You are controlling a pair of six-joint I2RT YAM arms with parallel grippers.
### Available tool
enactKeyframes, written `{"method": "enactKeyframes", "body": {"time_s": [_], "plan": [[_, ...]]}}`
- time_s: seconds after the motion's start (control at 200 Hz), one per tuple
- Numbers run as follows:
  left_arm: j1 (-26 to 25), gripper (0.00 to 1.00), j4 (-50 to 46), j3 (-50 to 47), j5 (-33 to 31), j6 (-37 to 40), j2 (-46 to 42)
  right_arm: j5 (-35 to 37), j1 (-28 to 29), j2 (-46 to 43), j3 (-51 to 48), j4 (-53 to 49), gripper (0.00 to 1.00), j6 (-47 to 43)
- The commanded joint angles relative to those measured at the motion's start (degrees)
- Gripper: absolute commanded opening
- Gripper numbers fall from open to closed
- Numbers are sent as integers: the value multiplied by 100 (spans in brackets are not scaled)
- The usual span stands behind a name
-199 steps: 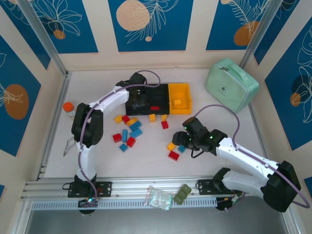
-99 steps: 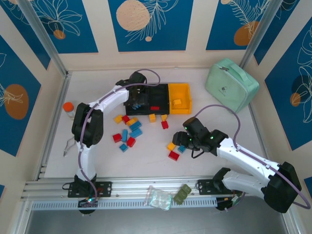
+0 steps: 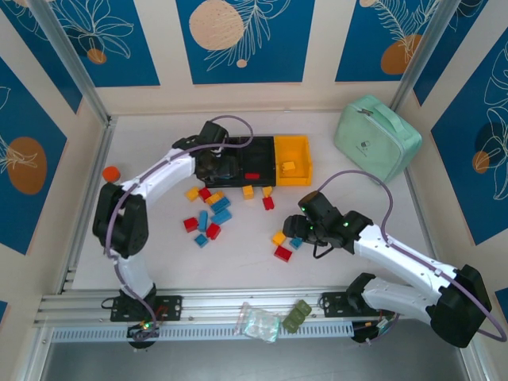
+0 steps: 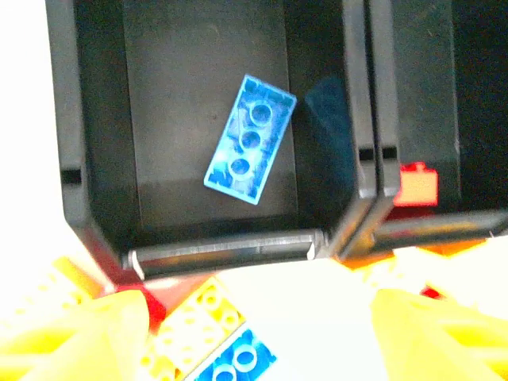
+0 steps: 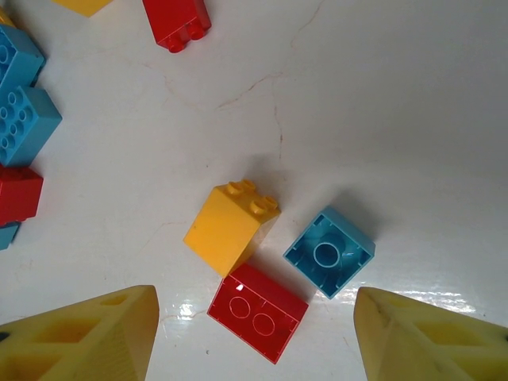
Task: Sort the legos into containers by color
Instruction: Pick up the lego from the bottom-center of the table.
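Loose bricks (image 3: pixel 221 213) are crowding the table (image 3: pixel 238 274) in front of the 3 bins (image 3: pixel 298 151); bare surface is lying open toward the green case (image 3: pixel 377 139).

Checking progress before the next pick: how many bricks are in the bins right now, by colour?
Blue: 1, the blue brick in the left black bin
Red: 1, the red brick in the middle black bin
Yellow: 1, the yellow brick in the yellow bin
Total: 3 bricks visible in bins
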Motion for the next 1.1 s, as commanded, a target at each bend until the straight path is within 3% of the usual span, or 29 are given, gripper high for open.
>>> {"method": "enactKeyframes", "body": {"time_s": [0.0, 0.3, 0.565, 1.095], "plan": [[-60, 73, 227, -504, 432, 56, -542, 101, -80, -92, 247, -249, 66, -85], [-213, 72, 726, -2151, 924, 128, -1976, 34, -415, 157, 553, -778, 66, -78], [-599, 71, 1192, -3305, 1240, -122, -2907, -107, -591, 1005, 705, -1070, 65, 395], [-952, 71, 1745, -4044, 1391, -476, -2911, -362, -606, 2269, 553, -304, 66, 957]]}}
